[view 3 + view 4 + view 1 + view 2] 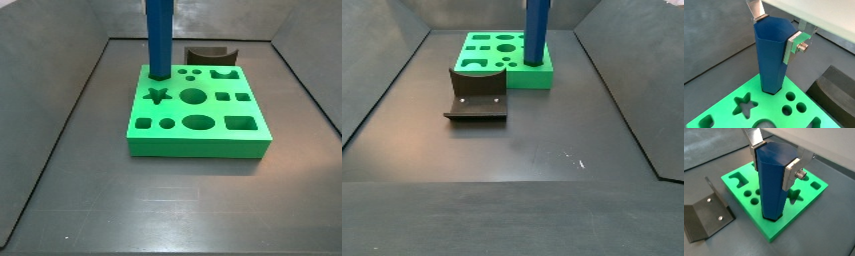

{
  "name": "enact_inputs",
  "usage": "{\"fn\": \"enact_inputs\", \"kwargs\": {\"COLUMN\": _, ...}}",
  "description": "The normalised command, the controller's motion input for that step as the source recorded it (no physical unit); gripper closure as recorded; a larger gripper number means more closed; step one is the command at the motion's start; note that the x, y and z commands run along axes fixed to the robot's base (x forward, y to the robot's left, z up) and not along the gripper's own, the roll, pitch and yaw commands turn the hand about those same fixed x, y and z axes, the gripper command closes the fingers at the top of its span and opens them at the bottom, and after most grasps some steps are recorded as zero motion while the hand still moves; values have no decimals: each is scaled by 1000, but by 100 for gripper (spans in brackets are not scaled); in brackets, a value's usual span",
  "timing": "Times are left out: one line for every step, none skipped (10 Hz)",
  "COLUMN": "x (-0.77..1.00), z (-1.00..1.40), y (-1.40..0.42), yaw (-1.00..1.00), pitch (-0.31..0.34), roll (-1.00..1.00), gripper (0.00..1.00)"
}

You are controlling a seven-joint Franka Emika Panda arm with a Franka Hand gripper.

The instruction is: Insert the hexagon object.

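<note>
My gripper [775, 34] is shut on the upper part of the hexagon object [771, 55], a tall blue bar, with one silver finger [791, 47] on each of two opposite faces. Both wrist views show this grip [773, 164]. The bar [774, 183] stands upright, and its lower end sits at a corner of the green block [777, 228], with a dark hole rim around its foot. In both side views the bar [159, 40] [536, 30] rises from the green block [201, 140] [489, 60] out of frame, so the gripper is hidden there.
The green block has several other cut-outs: a star [158, 96], circles and squares. The dark fixture [476, 95] stands on the floor right beside the block and also shows in a side view [210, 55] and a wrist view [704, 215]. Grey walls surround the floor.
</note>
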Motion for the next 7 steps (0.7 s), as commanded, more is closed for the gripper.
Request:
{"fn": "enact_inputs", "kwargs": {"x": 0, "z": -437, "y": 51, "yaw": 0, "pitch": -63, "roll": -14, "gripper": 100}}
{"fn": "enact_inputs", "kwargs": {"x": 17, "z": -497, "y": -17, "yaw": 0, "pitch": -86, "roll": -40, "gripper": 100}}
{"fn": "enact_inputs", "kwargs": {"x": 74, "z": -414, "y": -129, "yaw": 0, "pitch": -51, "roll": -66, "gripper": 100}}
{"fn": "enact_inputs", "kwargs": {"x": 11, "z": -323, "y": -183, "yaw": 0, "pitch": -64, "roll": -111, "gripper": 100}}
{"fn": "enact_inputs", "kwargs": {"x": 0, "z": -271, "y": -229, "yaw": 0, "pitch": -74, "roll": -111, "gripper": 100}}
{"fn": "enact_inputs", "kwargs": {"x": 0, "z": -289, "y": -203, "yaw": 0, "pitch": -81, "roll": -109, "gripper": 100}}
{"fn": "enact_inputs", "kwargs": {"x": 0, "z": -323, "y": -140, "yaw": 0, "pitch": -87, "roll": -111, "gripper": 100}}
